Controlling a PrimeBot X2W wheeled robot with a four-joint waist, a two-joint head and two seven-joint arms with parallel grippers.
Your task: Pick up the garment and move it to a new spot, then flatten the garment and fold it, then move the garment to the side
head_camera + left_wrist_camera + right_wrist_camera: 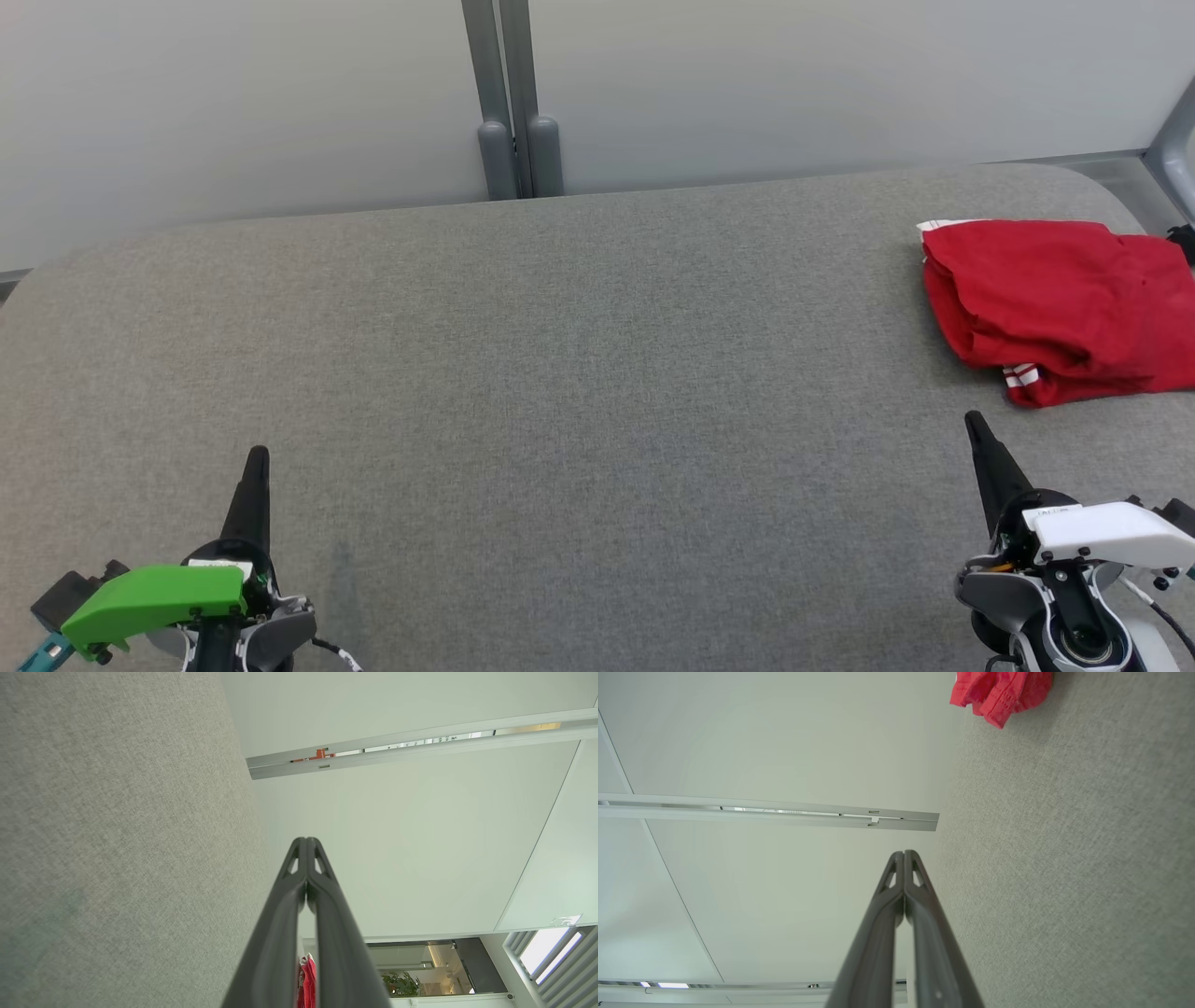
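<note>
At the lower left, the left claw (257, 455) lay low over the broad grey woven-fabric worktop (560, 373), pointing towards its far edge; its two long dark fingers were pressed together right up to the tips and held nothing; a bright green plastic cover (154, 597) sat over its wrist. From that wrist's camera the left claw (306, 840) showed the same closed pair, the grey cloth running alongside it.

Across the middle, the worktop stretched to its far edge; behind that edge stood pale smooth wall panels (233, 103), and where two of them met, a pair of grey metal posts (512, 93) rose side by side.

Further right, the folded red cloth garment (1055, 299) lay on the worktop near its rounded far right corner, running past the right edge of the head view; it was a soft, layered bundle, with white-striped trim at its near left corner and a white edge at its far left corner.

At the lower right, the right claw (974, 418) lay nearer the robot than the garment, close to it but apart; its fingers were likewise closed tight on nothing, under a white plastic cover (1106, 532). From its wrist camera the right claw (904, 853) had its tips touching, and the garment (999, 693) lay beyond them on the grey cloth.
</note>
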